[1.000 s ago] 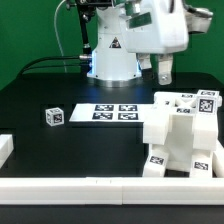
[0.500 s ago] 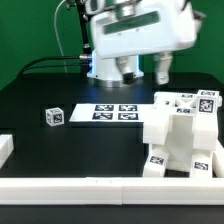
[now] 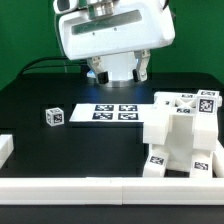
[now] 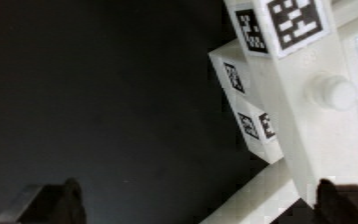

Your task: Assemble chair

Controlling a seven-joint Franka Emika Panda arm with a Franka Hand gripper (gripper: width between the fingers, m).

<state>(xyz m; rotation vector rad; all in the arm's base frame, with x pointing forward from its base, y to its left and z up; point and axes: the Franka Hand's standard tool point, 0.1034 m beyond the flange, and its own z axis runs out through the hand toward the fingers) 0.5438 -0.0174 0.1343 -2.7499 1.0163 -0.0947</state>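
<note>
Gripper point(image 3: 118, 72) now farther from chair point(image 3: 185, 135).

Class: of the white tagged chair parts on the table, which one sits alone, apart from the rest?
The small tagged cube, alone toward the exterior view's left; the other parts form the joined chair structure at its right.

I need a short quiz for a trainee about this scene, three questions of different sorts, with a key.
1. True or false: the tool is holding the small cube.
2. The joined chair structure stands on which side of the exterior view?
A. left
B. right
C. centre
3. Fill in: the flat sheet between the cube and the chair structure is the ______ board.

Key:
1. False. The tool hangs above the table, with nothing between its fingers in the wrist view; the cube lies alone on the table.
2. B.
3. marker.
</note>
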